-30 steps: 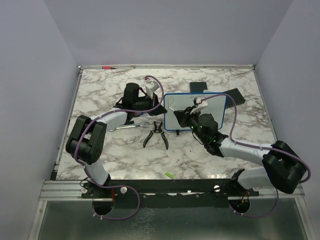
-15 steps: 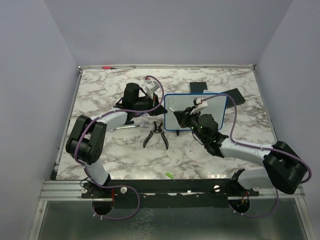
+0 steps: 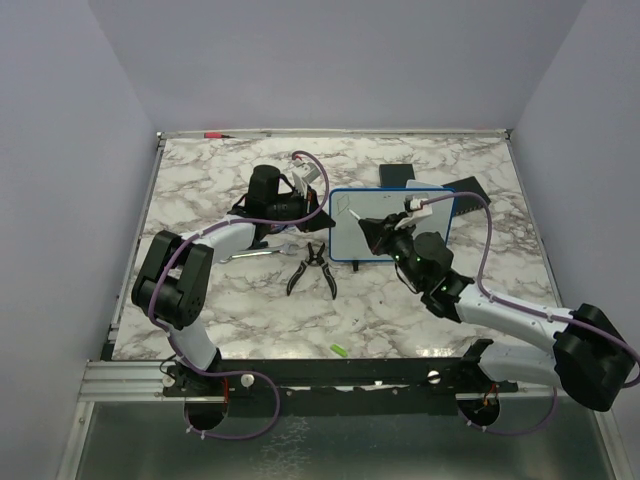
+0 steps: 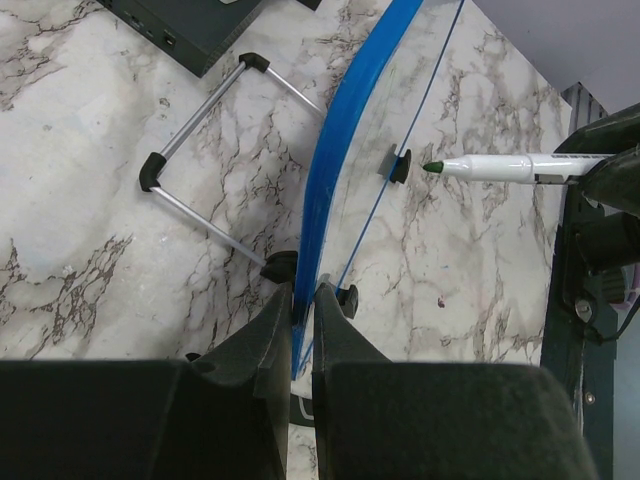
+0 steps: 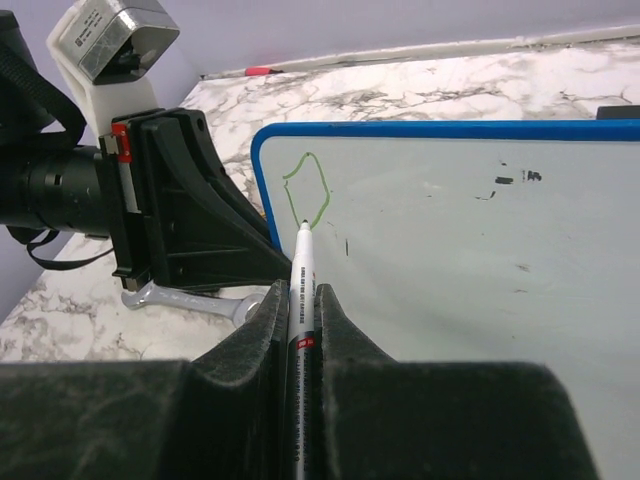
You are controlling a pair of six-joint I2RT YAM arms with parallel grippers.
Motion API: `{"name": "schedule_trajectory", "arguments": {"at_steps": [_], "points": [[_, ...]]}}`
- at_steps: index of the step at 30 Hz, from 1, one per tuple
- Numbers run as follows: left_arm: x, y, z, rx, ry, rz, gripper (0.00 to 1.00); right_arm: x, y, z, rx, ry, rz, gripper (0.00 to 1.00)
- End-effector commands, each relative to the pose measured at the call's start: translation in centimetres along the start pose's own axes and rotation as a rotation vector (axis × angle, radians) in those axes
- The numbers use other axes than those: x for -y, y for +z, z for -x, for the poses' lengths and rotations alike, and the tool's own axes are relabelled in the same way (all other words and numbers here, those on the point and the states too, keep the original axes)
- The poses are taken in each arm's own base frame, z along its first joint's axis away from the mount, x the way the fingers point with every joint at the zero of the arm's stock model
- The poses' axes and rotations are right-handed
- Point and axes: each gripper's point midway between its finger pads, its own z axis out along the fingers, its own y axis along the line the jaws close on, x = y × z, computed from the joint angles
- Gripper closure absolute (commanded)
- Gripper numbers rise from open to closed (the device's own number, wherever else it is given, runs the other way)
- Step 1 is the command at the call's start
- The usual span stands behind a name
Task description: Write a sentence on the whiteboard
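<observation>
Marble-look table (image 3: pixel 200 185) w/ plain lilac walls (image 3: pixel 330 60) on 3 sides — even light.

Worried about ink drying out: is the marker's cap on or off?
Off. The marker shows a bare green tip, aimed at the whiteboard.

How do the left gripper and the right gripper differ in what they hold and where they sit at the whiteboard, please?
The left gripper is shut on the blue frame of the whiteboard; the right gripper is shut on a white marker. The left gripper sits at the board's left edge, while the right gripper faces the white surface, its marker tip pointing near a green loop. Both are black and shut.
</observation>
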Motion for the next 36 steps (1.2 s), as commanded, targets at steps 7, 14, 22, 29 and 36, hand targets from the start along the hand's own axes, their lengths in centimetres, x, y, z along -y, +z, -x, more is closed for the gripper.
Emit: {"name": "schedule_trajectory", "arguments": {"at_steps": [7,14,22,29,36], "points": [[-0.6,0.2,-0.1,-0.015,-0.002,0.034,1.00,1.4,-0.5,-0.3,-0.006,-0.023,-0.037,0.99],[-0.7,0.2,-0.2,-0.018,-0.003,0.037,1.00,1.4,-0.3,-0.4,-0.007,-0.022,-0.009,0.99],[-0.7,0.3,-0.3,-0.022,-0.005,0.035,1.00,1.2,0.2,-0.8,-0.011,-0.026,0.000,0.99],[-0.8,0.3,-0.3,-0.022,-0.005,0.035,1.00,1.1,0.6,-0.5,0.007,-0.029,-0.001,0.99],[-0.7,0.3,-0.3,-0.022,-0.005,0.033,1.00,1.0,1.0,-0.1,0.024,-0.026,0.000,0.99]]}}
